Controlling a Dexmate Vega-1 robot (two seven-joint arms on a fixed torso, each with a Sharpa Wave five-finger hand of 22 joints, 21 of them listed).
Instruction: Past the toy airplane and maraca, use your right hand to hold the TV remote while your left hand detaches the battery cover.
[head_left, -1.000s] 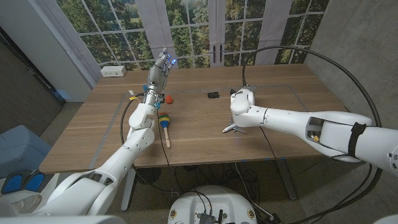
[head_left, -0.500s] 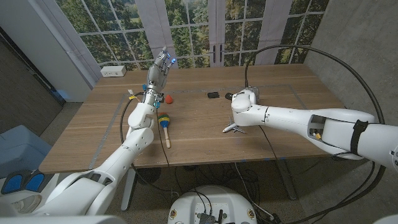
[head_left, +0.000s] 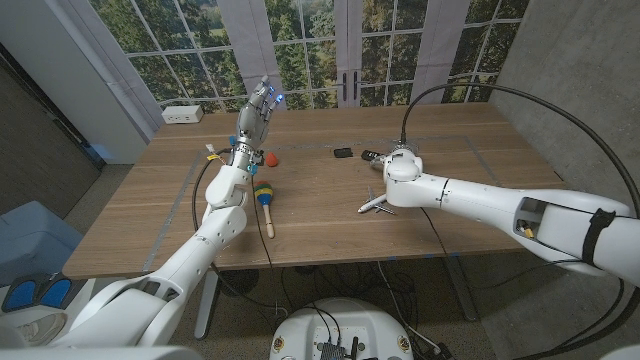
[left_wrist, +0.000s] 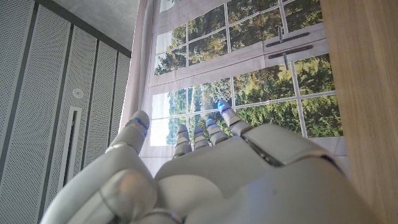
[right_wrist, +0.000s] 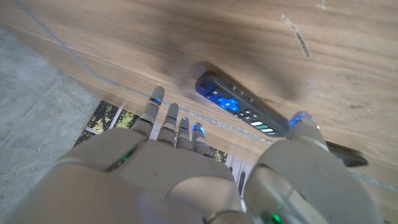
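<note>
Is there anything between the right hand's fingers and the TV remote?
No. In the right wrist view, only bare wood separates the open right hand from the TV remote.

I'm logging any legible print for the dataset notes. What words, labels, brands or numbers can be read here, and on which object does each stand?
No text can be read.
Black TV remote: its buttons carry marks, too blurred to read.
White power strip at the table's far edge: too small to show any label.
White toy airplane and yellow-and-blue maraca: no print visible.
</note>
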